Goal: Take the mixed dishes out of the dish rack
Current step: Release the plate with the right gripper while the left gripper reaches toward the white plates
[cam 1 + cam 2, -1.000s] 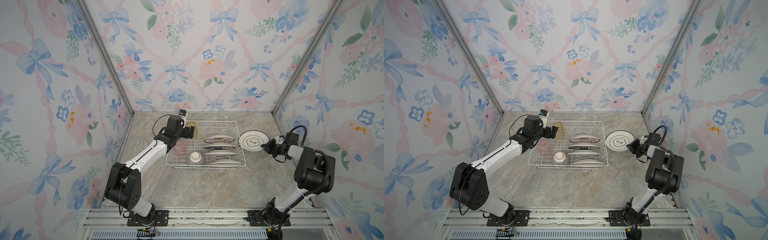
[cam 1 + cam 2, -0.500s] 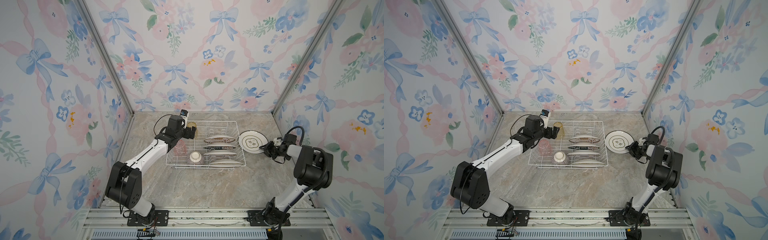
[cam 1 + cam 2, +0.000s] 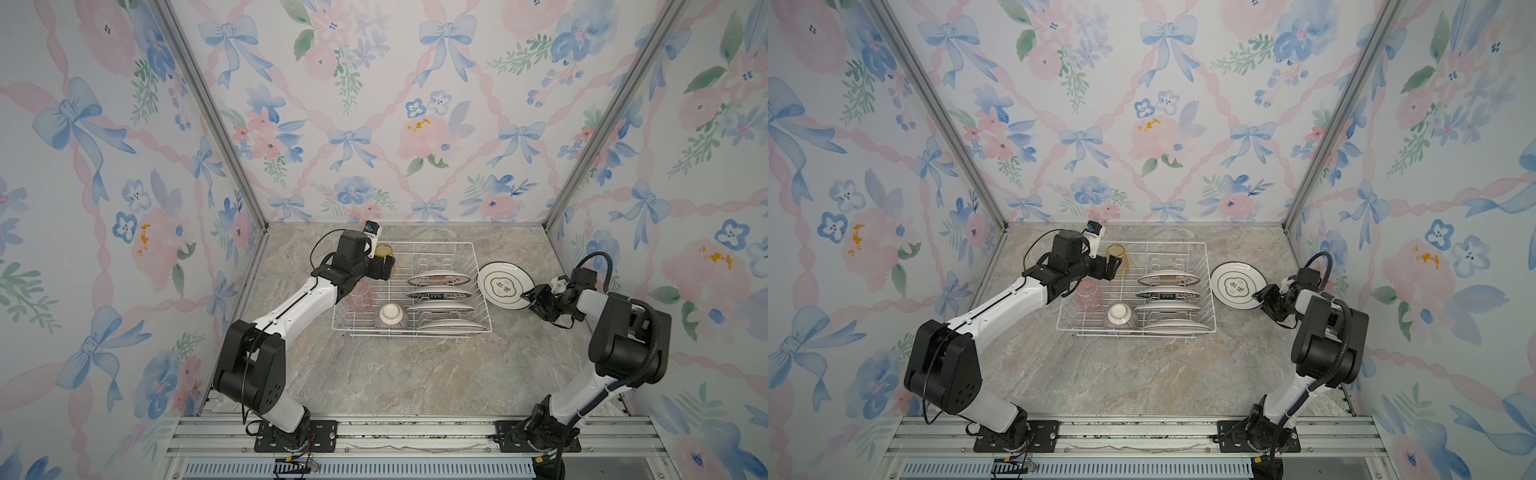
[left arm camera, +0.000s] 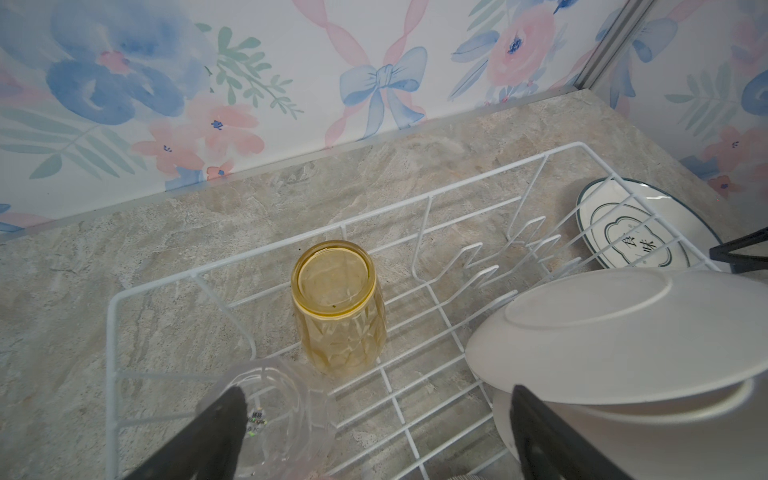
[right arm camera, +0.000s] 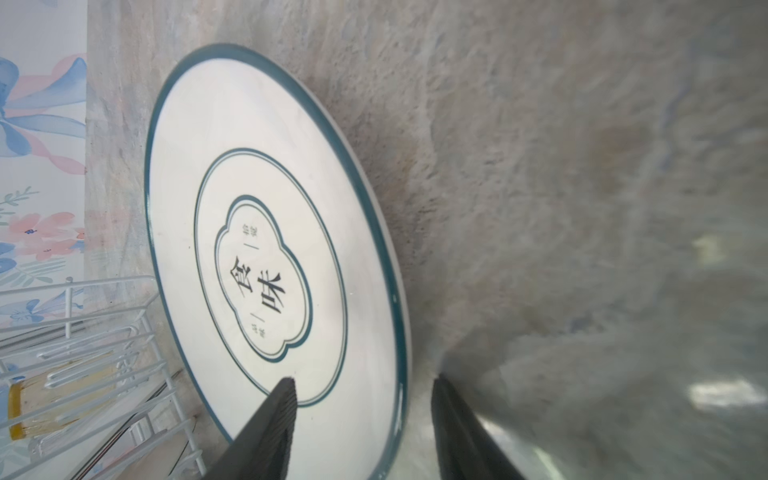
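The right gripper (image 5: 363, 386) has its fingers spread to either side of the near rim of a round plate (image 5: 270, 249): one finger lies over the plate's face, the other beyond the rim, above the tabletop (image 5: 582, 166). Whether either pad touches the plate cannot be told. In both top views this plate (image 3: 505, 286) lies flat on the tabletop just beside the right-hand end of the dish rack (image 3: 432, 243), and the right gripper (image 3: 530, 297) sits at the plate's edge away from the rack. The left gripper (image 3: 386, 266) hovers over the rack's far left part with its fingers wide apart, just beside a yellow tumbler (image 3: 383, 250). In the left wrist view a clear tumbler (image 4: 270, 419) stands under one of its fingers, and the yellow tumbler (image 4: 338, 307) stands further on, clear of both. The plate on the tabletop is white, with a dark teal line round the rim, a thin inner ring and a lobed medallion framing black characters. Four more plates (image 3: 440, 307) stand on edge in the rack's prong row. The yellow tumbler is faceted amber glass. A pink tumbler (image 3: 359, 295) and a purple-striped bowl (image 3: 390, 318), its white foot upward, sit in the rack's left part.
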Tool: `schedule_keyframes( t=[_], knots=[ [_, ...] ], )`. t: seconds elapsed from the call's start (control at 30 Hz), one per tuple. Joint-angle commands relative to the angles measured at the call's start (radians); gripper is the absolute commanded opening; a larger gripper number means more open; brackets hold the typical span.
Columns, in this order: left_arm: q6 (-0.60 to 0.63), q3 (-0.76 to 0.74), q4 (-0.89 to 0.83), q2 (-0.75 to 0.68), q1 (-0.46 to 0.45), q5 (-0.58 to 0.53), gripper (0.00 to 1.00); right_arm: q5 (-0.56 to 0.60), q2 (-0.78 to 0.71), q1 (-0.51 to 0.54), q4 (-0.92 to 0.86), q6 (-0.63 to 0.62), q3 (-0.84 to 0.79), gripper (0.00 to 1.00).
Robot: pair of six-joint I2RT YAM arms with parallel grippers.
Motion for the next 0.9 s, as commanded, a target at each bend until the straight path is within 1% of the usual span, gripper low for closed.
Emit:
schedule_keyframes(
  t=[0.0, 0.1, 0.23, 0.33, 0.47, 0.6, 0.77, 0.87],
  knots=[
    [0.084, 0.042, -0.033, 0.024, -0.024, 0.037, 0.98, 0.052, -0.087, -0.024, -0.081, -0.028, -0.029, 0.57],
    [0.168, 0.054, -0.042, 0.026, -0.063, 0.035, 0.98, 0.070, -0.191, -0.038, -0.104, -0.033, -0.049, 0.58],
    [0.315, 0.055, -0.048, 0.024, -0.142, -0.045, 0.97, 0.080, -0.343, -0.032, -0.154, -0.041, -0.046, 0.58],
    [0.396, 0.055, -0.051, 0.031, -0.184, -0.082, 0.93, 0.085, -0.434, 0.000, -0.176, -0.035, -0.026, 0.57],
    [0.456, 0.078, -0.048, 0.052, -0.235, -0.125, 0.89, 0.110, -0.506, 0.074, -0.205, -0.031, 0.019, 0.58],
    [0.503, 0.117, -0.050, 0.086, -0.273, -0.167, 0.86, 0.114, -0.538, 0.126, -0.200, -0.017, 0.046, 0.58],
    [0.516, 0.156, -0.055, 0.118, -0.280, -0.125, 0.81, 0.106, -0.562, 0.156, -0.185, -0.003, 0.053, 0.58],
    [0.527, 0.190, -0.086, 0.147, -0.285, -0.099, 0.76, 0.096, -0.574, 0.157, -0.182, 0.000, 0.052, 0.58]
  ],
)
